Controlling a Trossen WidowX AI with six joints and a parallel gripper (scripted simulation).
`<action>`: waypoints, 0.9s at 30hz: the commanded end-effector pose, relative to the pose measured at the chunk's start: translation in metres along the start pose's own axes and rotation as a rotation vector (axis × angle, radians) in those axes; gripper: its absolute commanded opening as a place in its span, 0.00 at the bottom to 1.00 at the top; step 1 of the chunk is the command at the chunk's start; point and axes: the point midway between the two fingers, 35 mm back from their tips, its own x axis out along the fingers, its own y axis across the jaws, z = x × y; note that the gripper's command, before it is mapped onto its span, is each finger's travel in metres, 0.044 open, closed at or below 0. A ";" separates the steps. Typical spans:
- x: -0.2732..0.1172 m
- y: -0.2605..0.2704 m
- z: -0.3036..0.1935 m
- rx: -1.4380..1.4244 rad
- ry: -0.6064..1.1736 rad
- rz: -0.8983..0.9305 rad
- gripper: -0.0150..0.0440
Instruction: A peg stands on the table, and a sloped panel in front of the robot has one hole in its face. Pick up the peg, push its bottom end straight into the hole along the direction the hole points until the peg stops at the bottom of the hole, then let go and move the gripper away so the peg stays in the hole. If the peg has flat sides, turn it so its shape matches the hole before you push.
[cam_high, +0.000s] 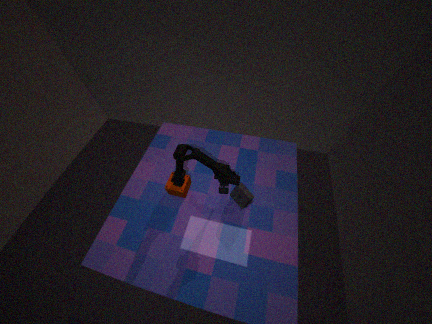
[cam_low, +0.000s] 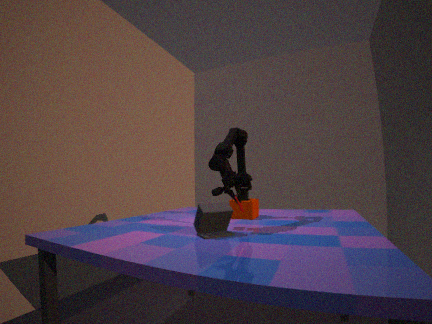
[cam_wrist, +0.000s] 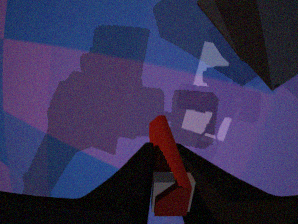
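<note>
The red peg (cam_wrist: 171, 152) (cam_low: 237, 201) is a slim rod that looks faceted. My gripper (cam_wrist: 161, 149) is shut on it, and the peg's free end sticks out beyond the fingertips, leaning to the upper left in the wrist view. The peg is off the table, tilted in the exterior view. The grey sloped panel (cam_high: 242, 195) (cam_low: 213, 220) stands just beyond the gripper; in the wrist view its dark edge (cam_wrist: 250, 30) is at the upper right, apart from the peg. I cannot make out the hole, and the peg's shape in the top view is too dark to tell.
The arm's orange base (cam_high: 178, 185) (cam_low: 245, 209) stands behind the panel in the exterior view. The patchwork table (cam_high: 280, 240) (cam_low: 310, 265) is blue, pink and purple. Shadows of the arm and bright light patches lie across it.
</note>
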 end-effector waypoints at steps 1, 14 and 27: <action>0.001 -0.003 0.001 0.055 -0.004 0.014 0.25; -0.004 -0.013 0.005 0.230 -0.028 0.053 0.25; -0.009 -0.024 0.008 0.403 -0.048 0.095 0.25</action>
